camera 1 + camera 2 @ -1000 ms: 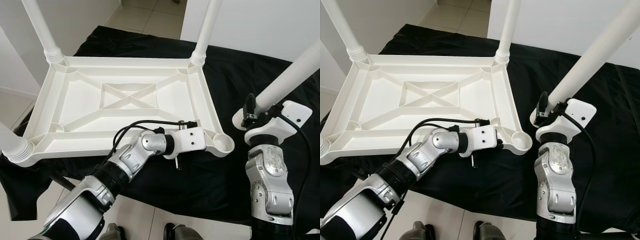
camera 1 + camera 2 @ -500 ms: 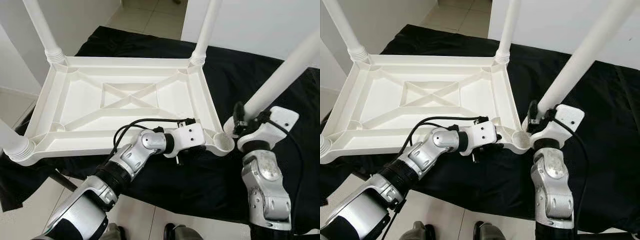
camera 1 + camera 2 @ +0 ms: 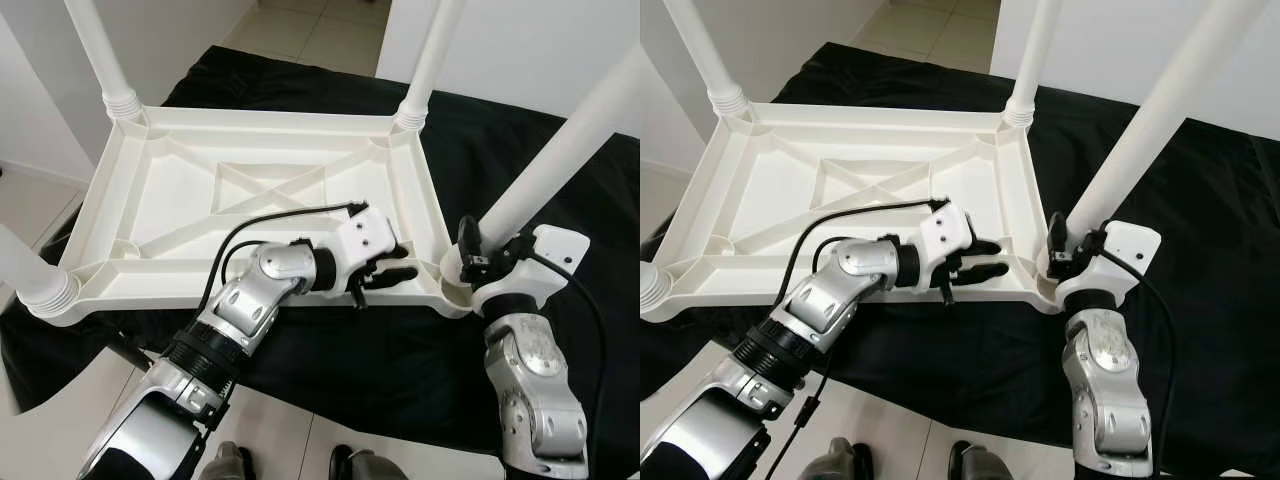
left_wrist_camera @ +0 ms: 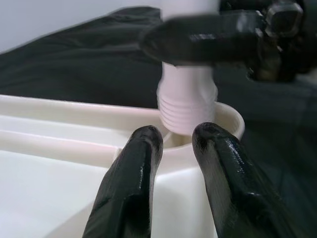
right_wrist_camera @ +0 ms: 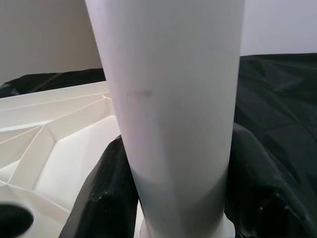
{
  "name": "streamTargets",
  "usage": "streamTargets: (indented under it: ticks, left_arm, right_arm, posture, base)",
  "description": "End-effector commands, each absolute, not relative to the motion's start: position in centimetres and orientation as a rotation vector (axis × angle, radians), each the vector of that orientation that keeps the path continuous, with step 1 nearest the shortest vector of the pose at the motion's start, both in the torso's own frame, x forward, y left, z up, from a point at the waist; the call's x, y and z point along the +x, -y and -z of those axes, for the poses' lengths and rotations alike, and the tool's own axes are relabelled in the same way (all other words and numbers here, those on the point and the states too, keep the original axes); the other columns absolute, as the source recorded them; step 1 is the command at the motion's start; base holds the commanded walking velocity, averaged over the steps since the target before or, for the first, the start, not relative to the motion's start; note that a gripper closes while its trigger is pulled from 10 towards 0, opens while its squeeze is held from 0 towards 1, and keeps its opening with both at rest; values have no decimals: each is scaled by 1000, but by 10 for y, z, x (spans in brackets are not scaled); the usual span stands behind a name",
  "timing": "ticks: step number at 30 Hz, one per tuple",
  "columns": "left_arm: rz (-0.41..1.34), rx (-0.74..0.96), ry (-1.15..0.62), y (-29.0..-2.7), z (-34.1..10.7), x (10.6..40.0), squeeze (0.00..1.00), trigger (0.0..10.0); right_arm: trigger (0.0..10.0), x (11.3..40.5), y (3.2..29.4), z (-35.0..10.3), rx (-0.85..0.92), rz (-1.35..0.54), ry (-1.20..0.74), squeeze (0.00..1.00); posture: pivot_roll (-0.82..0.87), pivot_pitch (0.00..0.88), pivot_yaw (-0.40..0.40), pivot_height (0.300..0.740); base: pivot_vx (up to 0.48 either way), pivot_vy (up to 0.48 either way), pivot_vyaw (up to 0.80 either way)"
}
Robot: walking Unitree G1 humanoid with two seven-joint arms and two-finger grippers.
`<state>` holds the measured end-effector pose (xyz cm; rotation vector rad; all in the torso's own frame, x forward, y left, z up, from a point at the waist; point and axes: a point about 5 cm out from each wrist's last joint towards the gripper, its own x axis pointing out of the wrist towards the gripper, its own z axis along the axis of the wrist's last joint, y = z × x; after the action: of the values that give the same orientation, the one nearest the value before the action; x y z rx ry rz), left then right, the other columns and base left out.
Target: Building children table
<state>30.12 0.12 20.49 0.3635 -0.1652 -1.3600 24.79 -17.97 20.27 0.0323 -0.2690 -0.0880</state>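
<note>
The white tabletop (image 3: 200,200) lies upside down on a black cloth (image 3: 500,140), with 3 legs already standing in its corners. My right hand (image 3: 478,262) is clenched around the 4th leg (image 3: 560,160), whose ribbed end is held just over the near right corner socket (image 4: 225,116). My left hand (image 3: 385,272) hovers empty above the near rim beside that socket, its fingers (image 4: 133,173) slightly apart.

Right gripper (image 3: 1072,250) clamps a white leg (image 3: 1140,140) (tilted) at the tabletop's (image 3: 790,190) corner socket.
</note>
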Motion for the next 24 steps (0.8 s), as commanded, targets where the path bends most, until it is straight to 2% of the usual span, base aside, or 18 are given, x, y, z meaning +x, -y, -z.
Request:
streamTargets:
  ticks: [1,13,24]
  left_arm:
    - [1372,349,138,-2,-198,297,0,10000]
    - [1389,300,110,-6,-193,285,0,10000]
    - [1380,305,112,-7,-197,285,0,10000]
  right_arm:
    - [10000,243,181,-200,28,84,261,0]
    - [10000,224,183,-187,26,100,209,0]
    - [10000,227,184,-177,18,86,183,0]
  posture:
    - [4,175,-38,740]
    - [-6,186,-36,740]
    - [-3,187,-41,740]
  base:
    - [0,0,0]
    - [0,0,0]
    - [0,0,0]
